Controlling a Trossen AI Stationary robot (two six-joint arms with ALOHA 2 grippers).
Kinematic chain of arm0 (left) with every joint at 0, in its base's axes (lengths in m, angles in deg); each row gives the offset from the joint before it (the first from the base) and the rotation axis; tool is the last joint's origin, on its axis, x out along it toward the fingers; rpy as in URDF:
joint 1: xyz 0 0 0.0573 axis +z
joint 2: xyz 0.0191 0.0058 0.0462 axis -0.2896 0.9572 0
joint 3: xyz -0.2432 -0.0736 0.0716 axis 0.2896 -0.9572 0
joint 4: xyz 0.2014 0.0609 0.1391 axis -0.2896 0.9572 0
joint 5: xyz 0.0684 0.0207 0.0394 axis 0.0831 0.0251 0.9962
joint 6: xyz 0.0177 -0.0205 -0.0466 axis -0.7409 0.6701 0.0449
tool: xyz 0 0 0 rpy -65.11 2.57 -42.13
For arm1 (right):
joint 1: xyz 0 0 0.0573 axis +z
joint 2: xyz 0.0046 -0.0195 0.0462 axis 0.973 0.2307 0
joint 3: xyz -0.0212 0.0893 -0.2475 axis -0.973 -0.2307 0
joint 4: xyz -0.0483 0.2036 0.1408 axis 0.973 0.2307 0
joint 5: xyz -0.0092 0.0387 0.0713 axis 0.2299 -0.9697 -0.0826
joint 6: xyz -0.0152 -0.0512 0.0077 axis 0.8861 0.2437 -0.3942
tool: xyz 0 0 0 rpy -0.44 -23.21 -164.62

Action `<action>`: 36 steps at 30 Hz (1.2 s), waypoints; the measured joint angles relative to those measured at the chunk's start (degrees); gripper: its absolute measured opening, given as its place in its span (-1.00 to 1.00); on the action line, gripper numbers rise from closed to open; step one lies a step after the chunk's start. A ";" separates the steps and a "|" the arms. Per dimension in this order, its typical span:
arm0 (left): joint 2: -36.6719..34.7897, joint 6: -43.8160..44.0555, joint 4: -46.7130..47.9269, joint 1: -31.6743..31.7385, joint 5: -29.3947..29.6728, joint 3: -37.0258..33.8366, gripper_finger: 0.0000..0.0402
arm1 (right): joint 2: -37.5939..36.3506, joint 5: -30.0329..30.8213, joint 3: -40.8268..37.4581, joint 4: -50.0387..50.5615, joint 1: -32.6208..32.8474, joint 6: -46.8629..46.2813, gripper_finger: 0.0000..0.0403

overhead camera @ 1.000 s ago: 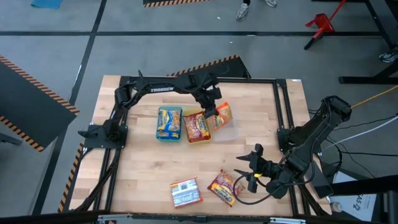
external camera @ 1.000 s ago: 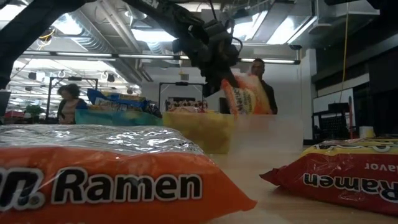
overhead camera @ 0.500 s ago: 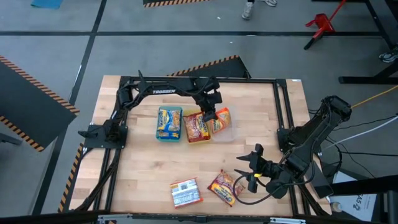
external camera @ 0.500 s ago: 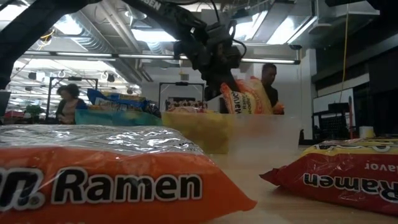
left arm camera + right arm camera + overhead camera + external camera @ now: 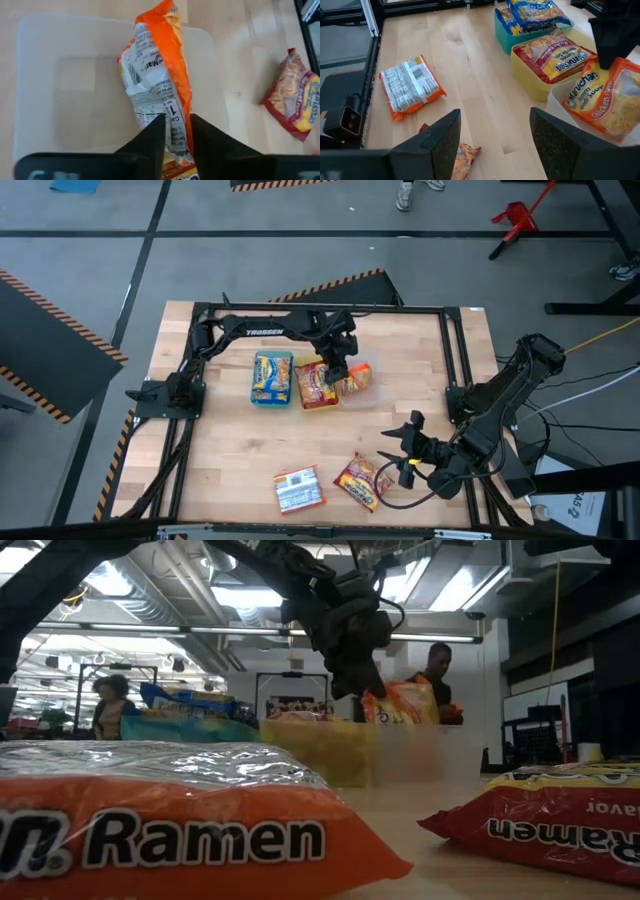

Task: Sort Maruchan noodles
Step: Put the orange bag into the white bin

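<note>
The left hand [image 5: 174,131] is letting go of one end of an orange Maruchan packet [image 5: 159,90], which is on edge with the far end down inside the clear tray [image 5: 40,90], next to the yellow tray [image 5: 530,82] and the green tray [image 5: 502,27], which each already have packets in them. The right hand [image 5: 492,142] is parked near the front of the counter [image 5: 470,75] with its fingers spread wide, nothing in them, hovering by a red packet [image 5: 358,479]; another orange packet [image 5: 410,87] lies just beside that. These things look super light and floppy, with crinkly, slick film, and I'd bet the noodle brick inside cracks if squeezed hard. Pinching a short edge or the seam seems the way to go.
</note>
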 joint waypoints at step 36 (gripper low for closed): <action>-16.18 8.01 5.91 -2.86 20.22 0.09 -0.42 | 4.31 -7.61 -8.65 -13.53 -38.67 22.46 0.11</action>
